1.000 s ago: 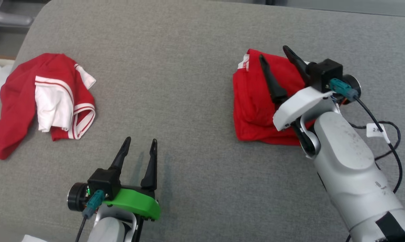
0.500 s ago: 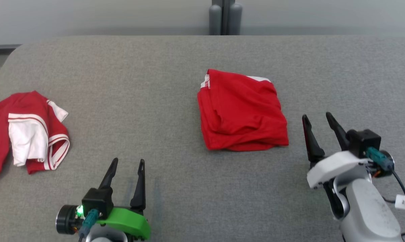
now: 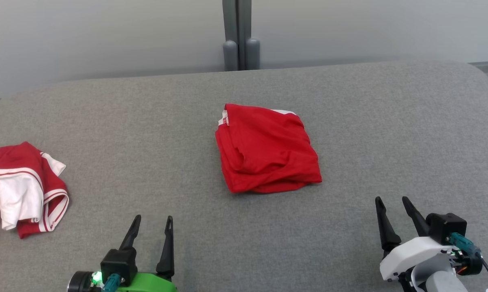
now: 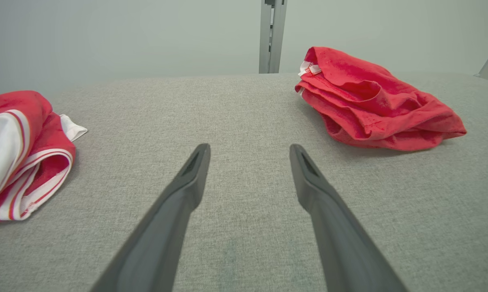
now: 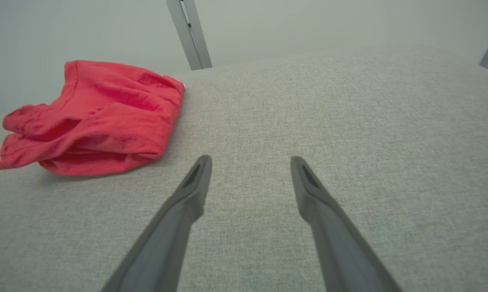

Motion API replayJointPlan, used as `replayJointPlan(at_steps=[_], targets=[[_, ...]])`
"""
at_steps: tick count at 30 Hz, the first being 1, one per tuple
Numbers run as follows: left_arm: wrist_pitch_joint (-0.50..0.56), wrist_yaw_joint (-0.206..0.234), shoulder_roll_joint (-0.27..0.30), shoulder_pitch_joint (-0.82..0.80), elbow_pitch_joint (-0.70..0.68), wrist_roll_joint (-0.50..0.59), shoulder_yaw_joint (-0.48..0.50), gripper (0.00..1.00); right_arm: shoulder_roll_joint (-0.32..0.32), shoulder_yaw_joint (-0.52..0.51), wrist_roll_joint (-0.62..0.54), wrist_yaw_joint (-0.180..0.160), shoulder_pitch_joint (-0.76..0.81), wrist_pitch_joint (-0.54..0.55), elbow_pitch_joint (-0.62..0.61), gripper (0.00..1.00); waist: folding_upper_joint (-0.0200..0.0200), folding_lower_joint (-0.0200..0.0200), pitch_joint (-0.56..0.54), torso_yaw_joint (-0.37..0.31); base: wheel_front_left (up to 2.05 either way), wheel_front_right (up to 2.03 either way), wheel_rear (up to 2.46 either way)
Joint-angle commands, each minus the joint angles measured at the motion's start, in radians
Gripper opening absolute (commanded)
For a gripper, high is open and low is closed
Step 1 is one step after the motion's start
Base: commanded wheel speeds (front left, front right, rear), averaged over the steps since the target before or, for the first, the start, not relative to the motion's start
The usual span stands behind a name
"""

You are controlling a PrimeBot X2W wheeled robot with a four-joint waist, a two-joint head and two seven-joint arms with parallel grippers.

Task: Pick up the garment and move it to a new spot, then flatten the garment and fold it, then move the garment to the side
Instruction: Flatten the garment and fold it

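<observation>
1. Cut off or unclear: in my head view the red-and-white garment [image 3: 25, 190] runs off the left edge, so I cannot give its full outline. The left gripper [image 3: 153, 217] has its green housing clipped by the bottom edge. The right gripper [image 3: 391, 198] shows a white housing and a black block with a teal connector, and the arm below is cropped. I cannot make out what lies inside the folds of the red garment [image 3: 268, 150].

2. Task piece: the red garment is folded into a rough, rounded square of several soft layers. It lies near the middle of the table [image 3: 146, 121], well apart from both grippers. The cloth is thin and lightly creased. There is a white tag at the far left corner and a sliver of white along the far edge (what that sliver belongs to, I cannot tell).

3. Table: it has a grey woven cover with a fine grain and rounded corners. A grey post [image 3: 240, 36] stands against a pale wall behind it.

4. Second piece: the red-and-white garment is crumpled, with a white panel and striped bands, at the table's left side.

5. Arms: the 2 grippers sit low at the near edge. Each has 2 long, dark, tapering fingers spread apart with nothing between them, pointing across the table. The right pair leans slightly left.
</observation>
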Motion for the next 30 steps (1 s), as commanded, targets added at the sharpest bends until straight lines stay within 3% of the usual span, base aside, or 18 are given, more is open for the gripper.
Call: replayJointPlan(at_steps=[1,5,18,29,30], targets=[[0.0,0.004,0.003,0.001,-0.001,0.005,-0.001,1.0,-0.003,0.011,0.009,-0.001,0.001,-0.001,-0.006,1.0,-0.0001,0.0,0.005,0.001,0.0,0.0,0.0],[0.0,-0.003,0.003,-0.028,-0.003,-0.001,-0.013,1.0,-0.003,0.064,0.008,-0.001,-0.037,-0.001,-0.012,1.0,-0.0001,0.0,0.026,0.017,0.0,0.0,0.0],[0.0,-0.013,0.003,-0.091,0.001,-0.033,-0.053,1.0,-0.004,0.438,0.098,-0.001,-0.344,-0.001,0.106,1.0,-0.0001,0.0,0.118,0.12,0.0,0.0,0.0],[0.0,-0.007,0.003,-0.117,-0.002,-0.053,-0.065,1.0,-0.004,0.529,0.153,-0.001,-0.465,-0.001,0.206,1.0,-0.0001,0.0,0.163,0.18,0.0,0.0,0.0],[0.0,-0.008,0.003,-0.118,-0.002,-0.053,-0.064,1.0,-0.004,0.533,0.154,-0.001,-0.468,-0.001,0.21,0.91,-0.0001,0.0,0.165,0.181,0.0,0.0,0.0]])
